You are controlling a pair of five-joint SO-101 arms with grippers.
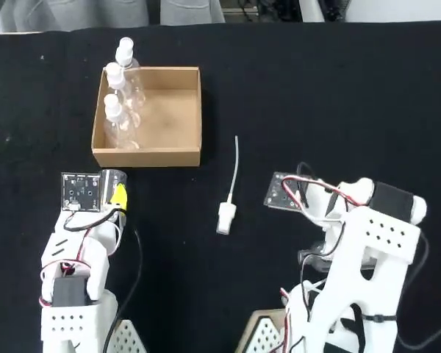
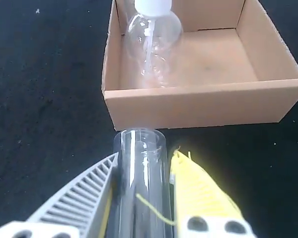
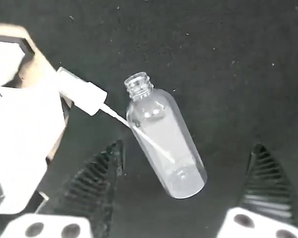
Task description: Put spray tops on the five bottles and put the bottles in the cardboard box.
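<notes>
Your left gripper (image 2: 145, 159) is clamped on an uncapped bottle (image 2: 139, 198), box (image 2: 198, 106) just ahead. Your right gripper (image 3: 187, 148) gapes wide, second bottle (image 3: 161, 134) lying between its jaws, spray top (image 3: 82, 91) beside.

Robotics lab bench, set up for a manipulation trial

A table (image 1: 338, 95) draped wholly in black cloth carries two white arms, the left arm (image 1: 77, 294) and the right arm (image 1: 367, 250). Both are built of printed plastic with perforated shells. Bare red and black wires (image 1: 320, 193) loop between their joints, and small uncovered circuit boards (image 1: 81, 191) are mounted at the wrists. Perforated base plates (image 1: 268, 334) sit at the table's near edge. The props are plain test pieces: a cardboard box (image 1: 147, 156), clear bottles (image 1: 121, 129) and a loose spray top (image 1: 226, 217) on the cloth. Beyond the far edge are grey fabric (image 1: 95, 11) and what look like cables (image 1: 261, 7).
</notes>
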